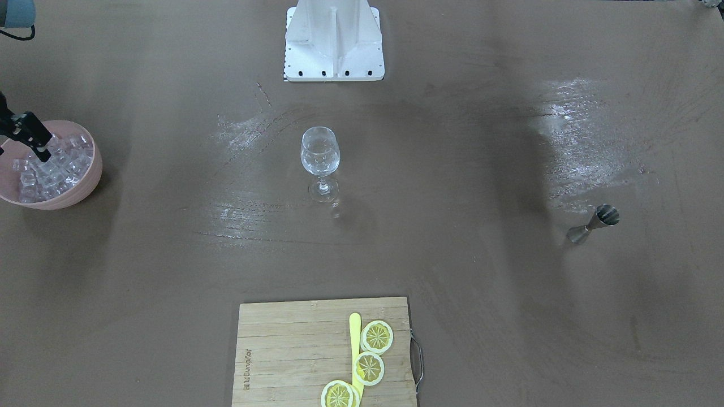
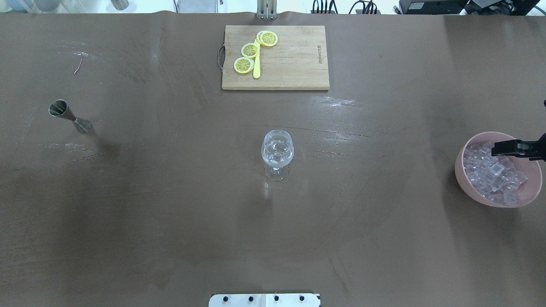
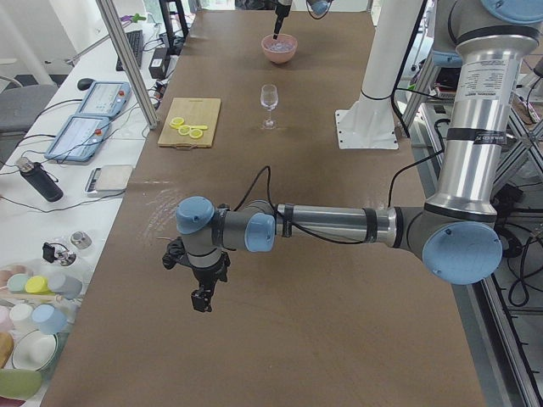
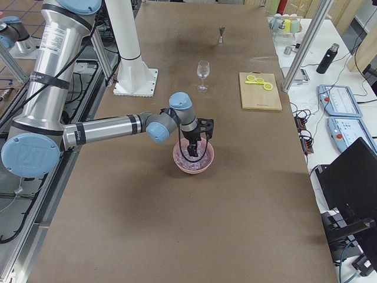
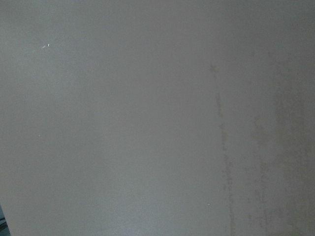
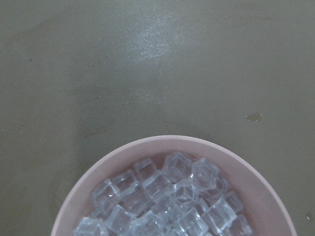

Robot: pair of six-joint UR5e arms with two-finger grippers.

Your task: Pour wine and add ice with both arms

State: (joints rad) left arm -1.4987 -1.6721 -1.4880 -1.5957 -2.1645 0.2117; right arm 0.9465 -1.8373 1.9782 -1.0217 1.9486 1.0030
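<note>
A pink bowl (image 2: 529,187) full of small clear ice cubes (image 2: 490,177) stands at the table's right end; it also shows in the front view (image 1: 85,186) and the right wrist view (image 6: 93,182). My right gripper (image 2: 495,150) hangs over the bowl with its tips above the ice (image 1: 62,164). Its fingers are open, and I cannot see a cube between them. An upright clear wine glass (image 2: 277,149) stands at the table's middle. My left gripper (image 3: 201,298) hangs over bare table near the left end; I cannot tell whether it is open. No wine bottle is in view.
A steel jigger (image 2: 70,117) stands at the left. A wooden cutting board (image 2: 294,68) with lemon slices (image 2: 249,50) and a yellow knife lies at the far edge. The white pedestal base (image 1: 334,42) is on the robot's side.
</note>
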